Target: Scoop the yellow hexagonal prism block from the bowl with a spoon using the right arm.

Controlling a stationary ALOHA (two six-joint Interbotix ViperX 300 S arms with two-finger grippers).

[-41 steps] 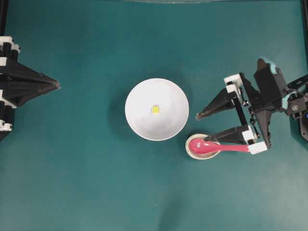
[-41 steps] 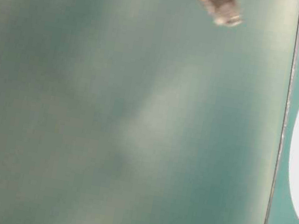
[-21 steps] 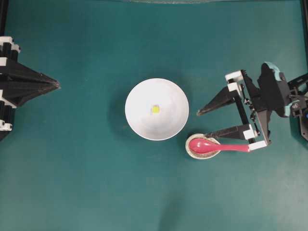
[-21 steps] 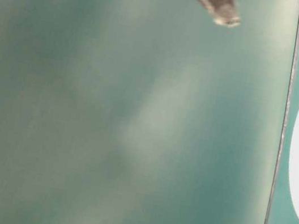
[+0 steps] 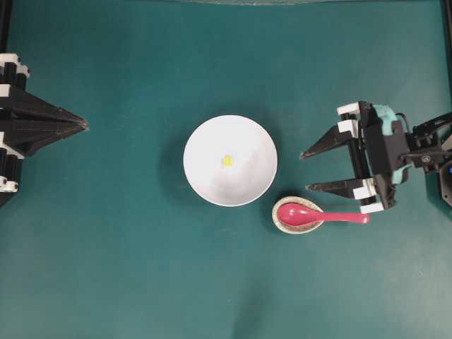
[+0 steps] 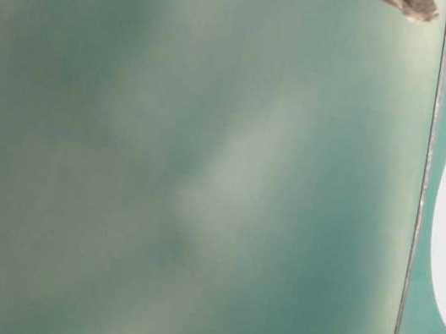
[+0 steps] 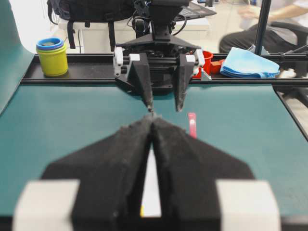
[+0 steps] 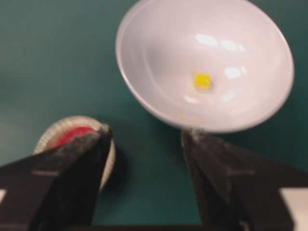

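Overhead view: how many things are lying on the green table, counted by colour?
White: 1, the bowl
Yellow: 1, the small block inside the bowl
Pinkish-red: 1, the spoon
Speckled off-white: 1, the little dish under the spoon's scoop
Total: 4

Right gripper (image 5: pixel 305 170): matte black body, two long tapered black fingers (image 5: pixel 330 186), white blocks at finger roots. Teal patch on housing behind the fingers, thin black cables trailing further back. Left gripper (image 5: pixel 85 125): same black wedge fingers, rough foam-like texture, white blocks at base. No markings legible.
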